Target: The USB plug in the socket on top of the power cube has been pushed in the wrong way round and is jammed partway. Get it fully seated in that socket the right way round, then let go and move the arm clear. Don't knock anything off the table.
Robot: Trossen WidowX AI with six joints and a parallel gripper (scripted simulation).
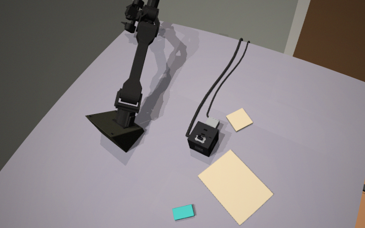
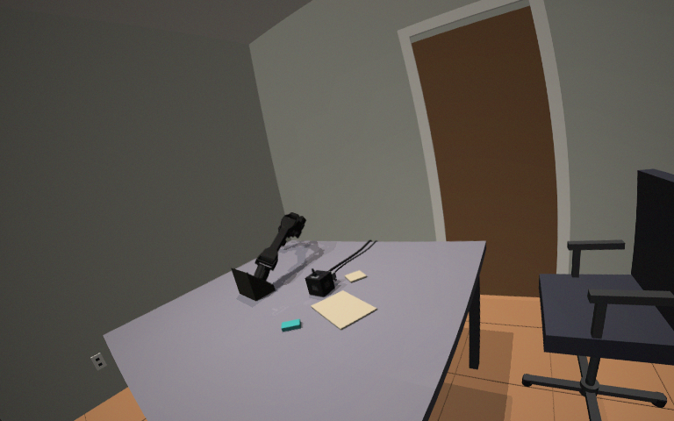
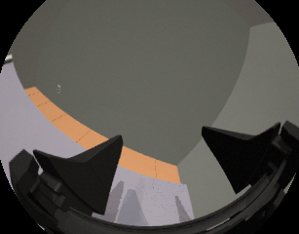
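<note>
The black power cube [image 1: 211, 145] [image 2: 320, 285] stands on the table [image 1: 65, 175] [image 2: 199, 360], right of the arm's base. A small black plug [image 1: 200, 137] [image 2: 314, 271] stands up from the socket on its top, with a pale outline around it in the top view. How deep it sits and which way round it is are too small to tell. My gripper [image 3: 163, 135] is open and empty, the fingers wide apart. It is high above the table's far left part, well away from the cube. The power cube and plug are out of the wrist view.
Two black cables [image 1: 226, 70] [image 2: 351, 258] run from the cube to the far edge. A light grey block [image 1: 212, 122] adjoins the cube's back. A small cream pad [image 1: 239, 119] [image 2: 355, 276], a large cream sheet [image 1: 235, 186] [image 2: 343, 310] and a teal block [image 1: 183, 212] [image 2: 290, 325] lie on the table.
</note>
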